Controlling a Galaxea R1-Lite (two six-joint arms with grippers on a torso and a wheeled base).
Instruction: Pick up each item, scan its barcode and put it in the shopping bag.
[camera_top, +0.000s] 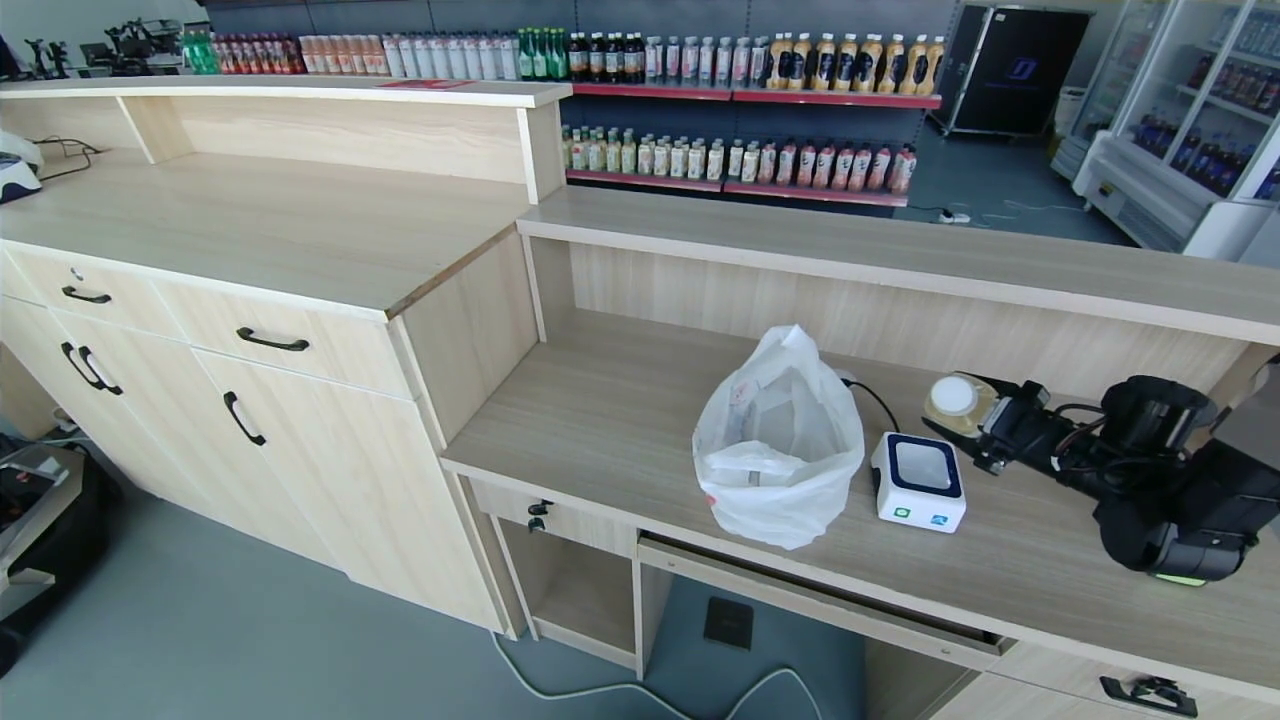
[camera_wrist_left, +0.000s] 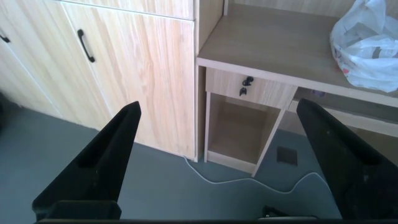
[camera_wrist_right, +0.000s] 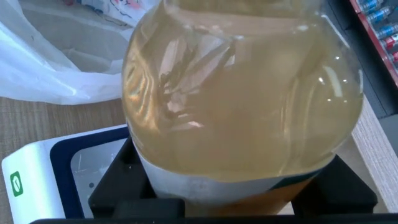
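1. Two claws to report, and the right gripper (camera_top: 968, 416) has the goods: its jaws are clamped tight on the bottle (camera_top: 953, 397), a plump one with a white cap and pale amber drink inside.
2. That bottle sits just behind the scanner (camera_top: 918, 480), off its far right corner, cap turned up toward the head camera. Whether its base touches the desk (camera_top: 620, 400), I cannot tell.
3. Up close from the right wrist, the bottle (camera_wrist_right: 242, 93) looms large, dark fingers (camera_wrist_right: 115, 190) hugging its lower end, and the scanner (camera_wrist_right: 56, 177) lies right beside it.
4. The scanner itself is a white box with a dark-rimmed window facing up, flat on the desk, a black cable (camera_top: 880, 400) trailing away behind it.
5. Just left of the scanner stands the shopping bag (camera_top: 780, 440), white plastic, mouth gaping upward. Touching the scanner or a hair apart? Cannot tell.
6. Over to the left gripper (camera_wrist_left: 219, 109): jaws spread wide, nothing between them. It hangs above the grey floor (camera_wrist_left: 180, 193), well left of the scanner, out past the shopping bag (camera_wrist_left: 367, 46).
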